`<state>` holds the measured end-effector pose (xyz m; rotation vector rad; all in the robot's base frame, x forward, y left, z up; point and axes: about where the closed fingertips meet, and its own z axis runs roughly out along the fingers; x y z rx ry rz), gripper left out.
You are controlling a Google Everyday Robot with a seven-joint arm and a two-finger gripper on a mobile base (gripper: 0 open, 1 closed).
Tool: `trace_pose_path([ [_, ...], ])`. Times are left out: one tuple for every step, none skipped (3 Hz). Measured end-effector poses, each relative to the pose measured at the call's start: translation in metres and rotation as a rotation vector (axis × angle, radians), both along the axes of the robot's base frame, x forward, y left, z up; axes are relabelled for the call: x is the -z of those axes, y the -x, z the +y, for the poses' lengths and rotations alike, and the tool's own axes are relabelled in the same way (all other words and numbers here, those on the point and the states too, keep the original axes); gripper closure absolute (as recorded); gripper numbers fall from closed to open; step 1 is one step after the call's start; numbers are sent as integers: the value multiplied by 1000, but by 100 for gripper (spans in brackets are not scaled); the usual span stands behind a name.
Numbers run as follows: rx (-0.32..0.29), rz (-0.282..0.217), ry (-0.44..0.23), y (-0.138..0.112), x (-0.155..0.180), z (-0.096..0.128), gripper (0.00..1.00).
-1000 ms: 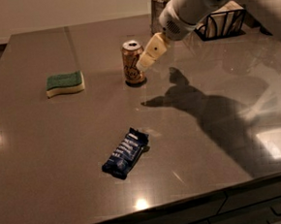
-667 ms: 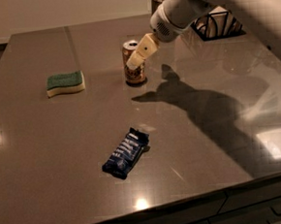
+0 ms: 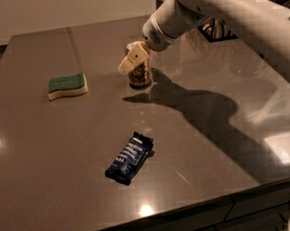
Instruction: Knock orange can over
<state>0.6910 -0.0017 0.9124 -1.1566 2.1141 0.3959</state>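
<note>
The orange can (image 3: 140, 76) stands upright on the dark table (image 3: 48, 160), right of centre at the back. Its top is partly hidden by my gripper (image 3: 130, 61), whose pale fingers reach in from the right and lie in front of the can's upper half. The white arm (image 3: 216, 6) runs up and to the right behind it.
A green and yellow sponge (image 3: 67, 86) lies left of the can. A dark blue snack packet (image 3: 129, 158) lies near the front centre. A dark basket (image 3: 213, 29) stands at the back right, partly behind the arm. The table's front edge runs along the bottom.
My gripper has moved left, from beside the can's right side to over its top and front. The can still stands upright.
</note>
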Motion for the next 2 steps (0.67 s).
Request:
trace_pose_path([
  [-6, 11, -36, 3, 2, 9, 38],
  [-13, 17, -57, 6, 1, 14, 61],
])
